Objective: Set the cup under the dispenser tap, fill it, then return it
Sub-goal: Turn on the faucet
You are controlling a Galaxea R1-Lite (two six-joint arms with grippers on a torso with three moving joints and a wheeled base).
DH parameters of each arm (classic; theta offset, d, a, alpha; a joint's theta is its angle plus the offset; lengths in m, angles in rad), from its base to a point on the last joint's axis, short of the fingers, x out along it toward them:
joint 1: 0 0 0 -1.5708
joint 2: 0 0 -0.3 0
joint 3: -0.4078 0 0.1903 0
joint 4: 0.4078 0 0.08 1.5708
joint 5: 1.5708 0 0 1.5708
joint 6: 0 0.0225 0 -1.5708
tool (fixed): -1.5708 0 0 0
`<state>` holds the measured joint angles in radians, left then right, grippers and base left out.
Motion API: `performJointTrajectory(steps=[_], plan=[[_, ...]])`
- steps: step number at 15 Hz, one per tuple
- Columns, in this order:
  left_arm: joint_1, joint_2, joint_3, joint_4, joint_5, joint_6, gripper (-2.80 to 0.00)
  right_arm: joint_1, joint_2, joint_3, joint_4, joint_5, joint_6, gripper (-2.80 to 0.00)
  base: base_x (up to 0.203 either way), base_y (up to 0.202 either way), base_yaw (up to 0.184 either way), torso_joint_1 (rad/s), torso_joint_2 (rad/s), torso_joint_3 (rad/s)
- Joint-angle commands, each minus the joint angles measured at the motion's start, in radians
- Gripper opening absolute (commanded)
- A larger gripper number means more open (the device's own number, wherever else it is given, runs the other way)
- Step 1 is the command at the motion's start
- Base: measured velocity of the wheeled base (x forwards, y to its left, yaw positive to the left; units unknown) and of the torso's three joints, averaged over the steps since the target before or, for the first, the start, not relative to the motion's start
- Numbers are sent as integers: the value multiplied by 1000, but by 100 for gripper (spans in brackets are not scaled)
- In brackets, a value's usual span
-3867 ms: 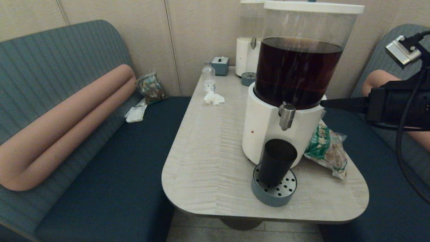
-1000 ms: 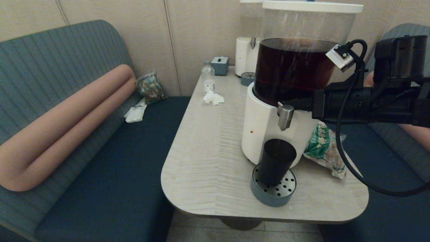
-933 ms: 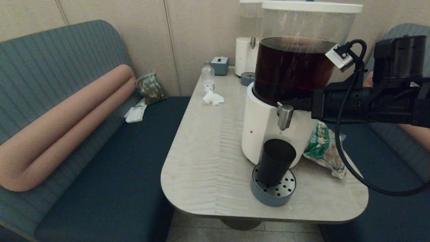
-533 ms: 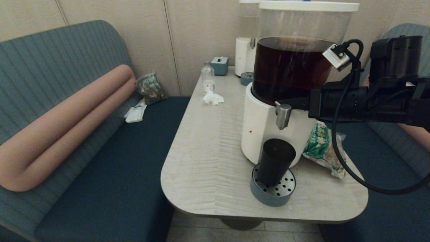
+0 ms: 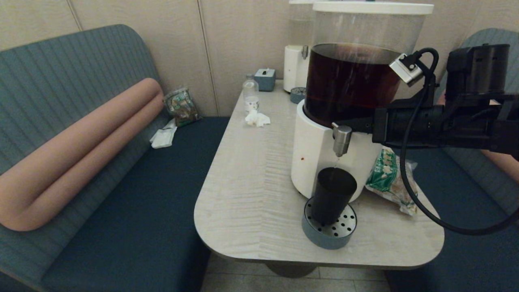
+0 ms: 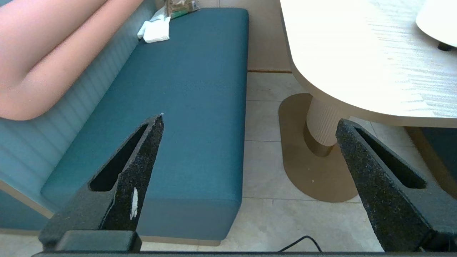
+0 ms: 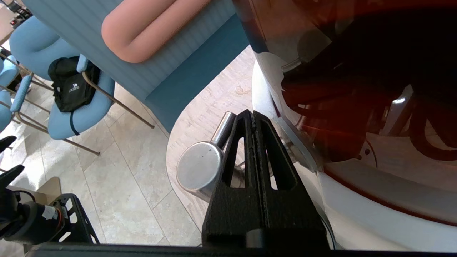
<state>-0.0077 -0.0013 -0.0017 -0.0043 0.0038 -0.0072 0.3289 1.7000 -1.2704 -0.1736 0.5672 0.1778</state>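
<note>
I'm filling — right gripper point(image 7: 254, 119) (fingers pressed together, gripping nothing) pushes the dispenser tap point(image 5: 342, 138); next, release once the cup point(image 5: 333, 195) fills.

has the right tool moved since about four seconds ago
Yes. The right tool has swung leftward from beside the big dispenser's white base to the brushed-steel tap, closed fingertips against it.
</note>
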Motion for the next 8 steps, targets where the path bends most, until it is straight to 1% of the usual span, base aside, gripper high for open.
performJointTrajectory(steps=[1,8], plan=[[0,1,0,0,1,0,0,-7,-10,5,0,1,0,-280,0,0,0,0,0,0],[0,1,0,0,1,0,0,-57,-66,34,2,-4,3,-280,0,0,0,0,0,0]])
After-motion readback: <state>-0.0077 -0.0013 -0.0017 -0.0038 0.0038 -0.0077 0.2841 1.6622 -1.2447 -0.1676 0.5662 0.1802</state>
